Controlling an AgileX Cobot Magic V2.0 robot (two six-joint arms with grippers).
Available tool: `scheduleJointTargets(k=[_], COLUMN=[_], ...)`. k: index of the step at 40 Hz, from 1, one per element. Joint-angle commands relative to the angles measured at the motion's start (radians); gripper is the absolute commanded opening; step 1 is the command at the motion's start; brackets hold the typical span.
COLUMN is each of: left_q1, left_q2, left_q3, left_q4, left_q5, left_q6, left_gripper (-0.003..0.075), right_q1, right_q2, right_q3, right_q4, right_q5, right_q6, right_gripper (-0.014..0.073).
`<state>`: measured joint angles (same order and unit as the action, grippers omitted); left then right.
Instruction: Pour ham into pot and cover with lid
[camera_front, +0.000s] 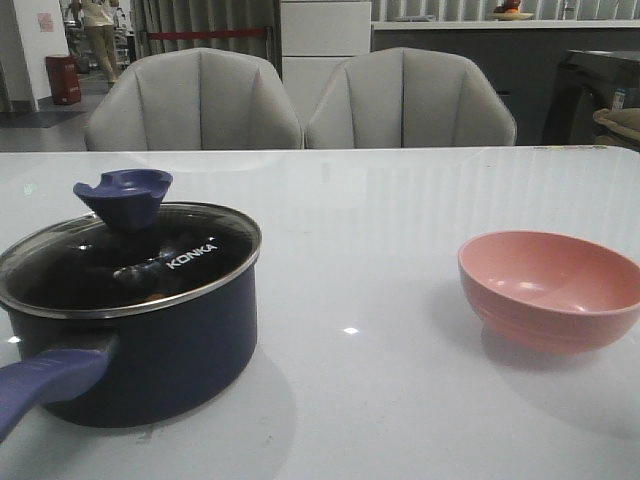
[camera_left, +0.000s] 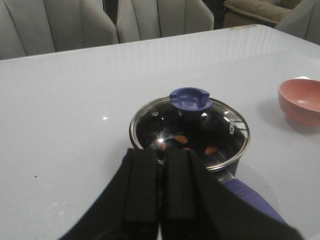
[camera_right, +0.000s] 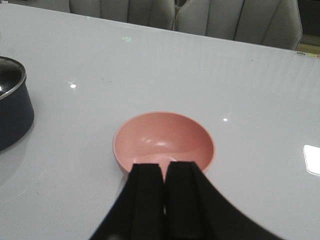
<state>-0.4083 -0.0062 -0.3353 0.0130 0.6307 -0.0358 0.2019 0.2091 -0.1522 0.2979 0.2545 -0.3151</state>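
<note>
The glass lid (camera_front: 130, 262) sits seated on the dark navy saucepan (camera_front: 150, 350), its steel rim flush on the pot's edge and the blue-purple flared knob (camera_front: 124, 196) standing up from its centre. Through the glass, in the left wrist view, a few orange-pink ham chunks (camera_left: 211, 149) lie on the black pot floor. The pink bowl (camera_front: 550, 288) stands well apart from the pot, toward the robot's right on the counter (camera_front: 360, 230), and looks empty in the right wrist view. Judged from this, both steps of the task appear finished.

The left gripper (camera_left: 160, 192) hangs near the pot on its handle side, its jaws pressed together and holding nothing. The right gripper (camera_right: 164, 192) hangs just short of the bowl, jaws likewise pressed together and empty.

As to handling: the lid is rigid, probably fairly heavy for its size, and breakable, and its glass and polished rim would be slippery. The knob is the sensible place to take it, pinched under the flare so it cannot slide out. The pot looks stiff and heavy; its long purple-blue handle (camera_front: 45, 382) is the natural grip, though a hold there would likely tip under the load. The ham chunks seem small, soft and light.
</note>
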Motion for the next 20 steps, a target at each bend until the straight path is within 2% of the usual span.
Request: scheduleJointTargets(k=[1, 6, 9, 15, 20], left_q1=[-0.002, -0.002, 0.013, 0.152, 0.282], left_q2=[-0.016, -0.016, -0.016, -0.02, -0.02], left_q3=[-0.022, -0.01, 0.019, 0.129, 0.246], left_q4=[-0.003, -0.003, 0.047, 0.05, 0.024], left_q5=[-0.091, -0.107, -0.149, -0.28, -0.477], left_q6=[-0.003, -0.003, -0.003, -0.003, -0.004], left_gripper=[0.0114, 0.0114, 0.0114, 0.0114, 0.0114], right_q1=[0.001, 0.001, 0.001, 0.001, 0.001], right_q2=[0.006, 0.006, 0.006, 0.006, 0.006], right_q3=[-0.026, -0.026, -0.026, -0.026, -0.026], right_q4=[0.006, 0.006, 0.006, 0.006, 0.006], right_q5=[-0.074, -0.074, -0.074, -0.074, -0.074], right_q6=[-0.006, -0.006, -0.006, -0.006, -0.006], right_gripper=[0.0145, 0.0145, 0.0145, 0.0145, 0.0145])
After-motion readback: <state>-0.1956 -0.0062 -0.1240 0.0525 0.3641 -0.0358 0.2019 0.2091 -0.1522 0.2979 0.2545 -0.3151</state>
